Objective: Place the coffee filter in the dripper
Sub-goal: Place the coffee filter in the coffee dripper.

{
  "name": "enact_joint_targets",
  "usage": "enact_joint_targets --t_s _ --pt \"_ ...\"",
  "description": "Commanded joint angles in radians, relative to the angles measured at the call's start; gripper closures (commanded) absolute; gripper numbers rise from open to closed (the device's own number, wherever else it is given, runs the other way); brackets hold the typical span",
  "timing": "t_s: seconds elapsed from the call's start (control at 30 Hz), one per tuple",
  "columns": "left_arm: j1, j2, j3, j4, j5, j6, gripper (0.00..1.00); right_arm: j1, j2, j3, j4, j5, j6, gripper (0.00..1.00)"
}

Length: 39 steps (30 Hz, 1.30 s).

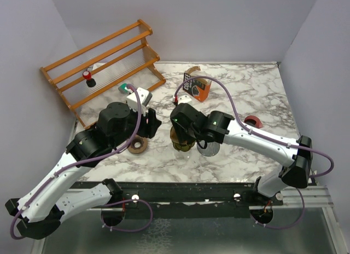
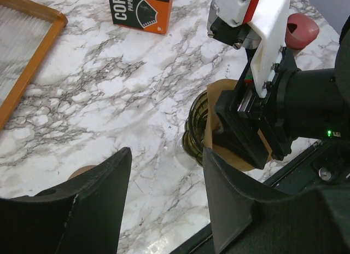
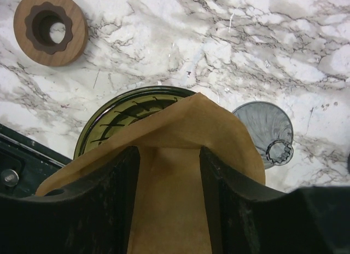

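Observation:
The dripper [image 3: 117, 114] is an olive-green glass cone standing on the marble table, also seen from above [image 1: 180, 140] and in the left wrist view [image 2: 196, 128]. The brown paper coffee filter [image 3: 208, 128] lies tilted over its rim, covering the right half. My right gripper [image 3: 168, 153] is directly above it, open. Its fingers are spread against the paper, whose upper fold arches over the tips. My left gripper [image 2: 166, 155] hovers over bare marble just left of the dripper, open, with nothing between its fingers. The filter's edge [image 2: 210, 122] shows beside the right fingers.
A wooden ring [image 3: 50, 27] lies left of the dripper. A grey glass cone [image 3: 263, 131] sits to its right. An orange filter box [image 1: 198, 88] stands behind, a red object [image 1: 253, 121] lies at the right, and a wooden rack [image 1: 104, 62] fills the back left.

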Motion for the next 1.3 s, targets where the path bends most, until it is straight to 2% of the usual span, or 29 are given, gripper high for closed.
enact_joint_targets --t_s 0.0,0.07,0.2,0.27,0.4,0.5,0.83,1.07,1.13,1.27 --pt "-0.001 -0.014 -0.016 0.036 -0.006 0.008 0.43 -0.004 0.009 0.051 -0.055 -0.012 -0.007 0.52" --pt "-0.001 -0.014 -0.02 0.045 -0.007 0.01 0.43 -0.005 0.011 0.064 -0.06 -0.018 -0.005 0.6" --pt "-0.001 -0.015 -0.033 0.063 -0.015 0.018 0.43 -0.004 0.014 0.073 -0.071 -0.018 -0.001 0.69" --pt "-0.001 -0.017 -0.041 0.075 -0.023 0.017 0.43 -0.004 0.022 0.077 -0.08 -0.017 0.009 0.78" --pt "-0.002 -0.039 -0.08 0.124 -0.038 0.004 0.43 -0.004 0.036 0.08 -0.089 0.002 0.04 0.86" --pt "-0.001 -0.068 -0.128 0.178 -0.045 -0.011 0.43 -0.004 0.053 0.082 -0.093 0.006 0.076 0.99" --pt "-0.001 -0.171 -0.302 0.329 -0.118 -0.032 0.44 -0.004 0.112 0.088 -0.077 -0.038 0.19 0.99" --pt "-0.001 -0.237 -0.395 0.402 -0.145 -0.031 0.44 -0.005 0.148 0.088 -0.127 -0.005 0.22 0.99" --pt "-0.001 -0.243 -0.405 0.404 -0.147 -0.029 0.44 -0.004 0.152 0.078 -0.129 0.0 0.222 0.95" --pt "-0.001 -0.254 -0.421 0.404 -0.153 -0.018 0.43 -0.004 0.158 0.066 -0.131 0.013 0.224 0.93"
